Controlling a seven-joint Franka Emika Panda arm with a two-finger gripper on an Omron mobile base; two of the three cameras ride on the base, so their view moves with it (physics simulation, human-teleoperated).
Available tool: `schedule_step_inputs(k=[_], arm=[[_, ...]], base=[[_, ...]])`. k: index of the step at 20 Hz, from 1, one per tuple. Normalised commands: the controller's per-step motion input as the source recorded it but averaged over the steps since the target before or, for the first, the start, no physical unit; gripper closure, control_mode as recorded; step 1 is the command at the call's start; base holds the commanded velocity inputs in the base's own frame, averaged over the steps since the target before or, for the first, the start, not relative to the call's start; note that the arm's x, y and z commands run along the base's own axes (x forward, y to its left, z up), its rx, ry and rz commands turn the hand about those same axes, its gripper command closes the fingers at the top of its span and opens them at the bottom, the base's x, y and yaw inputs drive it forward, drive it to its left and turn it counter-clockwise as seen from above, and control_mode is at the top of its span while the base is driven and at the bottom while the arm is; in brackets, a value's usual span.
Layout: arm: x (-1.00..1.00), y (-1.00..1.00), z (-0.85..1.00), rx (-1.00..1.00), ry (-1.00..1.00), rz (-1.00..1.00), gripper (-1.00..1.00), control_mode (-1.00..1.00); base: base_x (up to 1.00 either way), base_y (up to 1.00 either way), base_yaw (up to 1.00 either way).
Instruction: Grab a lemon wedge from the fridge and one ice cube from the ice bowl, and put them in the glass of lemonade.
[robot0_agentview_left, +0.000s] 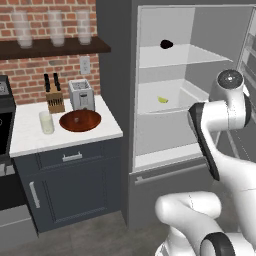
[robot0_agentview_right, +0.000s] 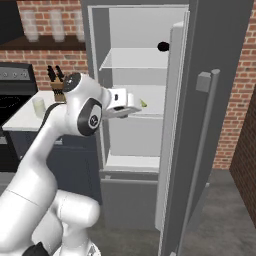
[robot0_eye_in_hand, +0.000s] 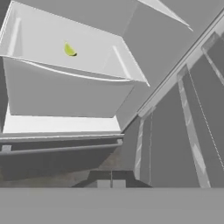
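Observation:
The fridge (robot0_agentview_left: 117, 100) stands open, showing its white shelves. A tiny yellow-green lemon wedge (robot0_agentview_left: 163, 99) (robot0_agentview_right: 143, 103) (robot0_eye_in_hand: 69, 50) lies in the lower drawer. My gripper (robot0_agentview_right: 132, 108) (robot0_eye_in_hand: 110, 183) hovers in front of that drawer, a little short of the wedge, with its fingertips close together and nothing between them. On the counter to the left sit the reddish-brown ice bowl (robot0_agentview_left: 80, 120) and, beside it, the short glass of lemonade (robot0_agentview_left: 46, 122) (robot0_agentview_right: 38, 106).
A dark round lump (robot0_agentview_left: 166, 44) (robot0_agentview_right: 163, 47) rests on the upper fridge shelf. The open fridge door (robot0_agentview_right: 207, 130) with its bar handle stands on the right. A toaster (robot0_agentview_left: 81, 94) and a knife block (robot0_agentview_left: 54, 97) stand behind the bowl; frosted glasses (robot0_agentview_left: 55, 27) line the wall shelf.

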Motion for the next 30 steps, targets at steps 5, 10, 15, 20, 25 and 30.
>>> schedule_step_inputs(k=[5,10,15,20,25,30], arm=[[0.09,-0.21,-0.44,-0.04,-0.04,0.00,-1.00,-1.00],[0.20,-0.49,-0.20,-0.02,0.00,-0.03,-1.00,-1.00],[0.30,-0.91,-0.23,0.00,0.04,-0.06,-1.00,-1.00],[0.45,-1.00,-0.37,0.00,0.11,-0.05,-1.00,-1.00],[0.53,-1.00,-0.41,0.00,0.15,-0.01,-1.00,-1.00],[-0.01,-1.00,-0.30,0.00,0.10,-0.05,-1.00,-1.00]], base=[[0.00,0.00,0.00],[0.00,0.00,0.00],[0.00,0.00,0.00],[0.00,0.00,0.00],[0.00,0.00,0.00],[0.00,0.00,0.00]])
